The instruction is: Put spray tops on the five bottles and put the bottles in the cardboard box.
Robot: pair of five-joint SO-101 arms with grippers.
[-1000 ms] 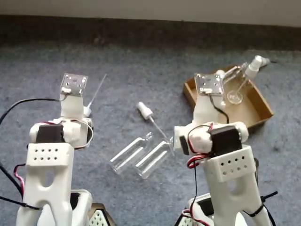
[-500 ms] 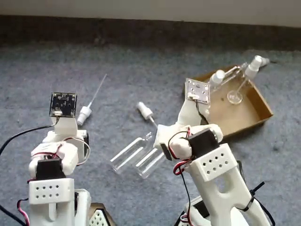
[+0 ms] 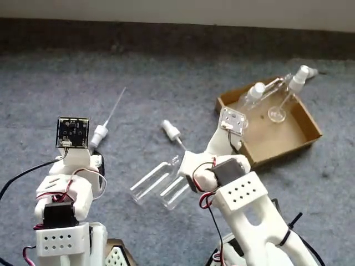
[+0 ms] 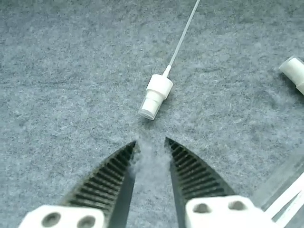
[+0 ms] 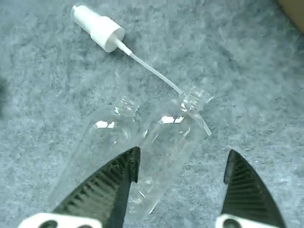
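Two clear uncapped bottles (image 3: 152, 178) (image 3: 176, 191) lie side by side on the grey carpet. My right gripper (image 5: 184, 153) hangs wide open just above them, straddling the body of one bottle (image 5: 166, 137), with the other bottle (image 5: 102, 142) beside its finger. A white spray top (image 5: 97, 26) lies past the bottle necks, its tube reaching one neck. My left gripper (image 4: 151, 143) is open by a narrow gap, low over the carpet just short of a second spray top (image 4: 156, 95) (image 3: 99, 134). The cardboard box (image 3: 288, 152) sits at the right.
Inside the box two capped bottles (image 3: 260, 91) (image 3: 294, 83) stand upright, and another leans on its far wall. A dark strip runs along the carpet's far edge (image 3: 166, 36). Open carpet lies between the spray tops and the box.
My left arm pulled back toward the near side, uncovering the spray top. My right arm swung away from the box and came over the two bottles.
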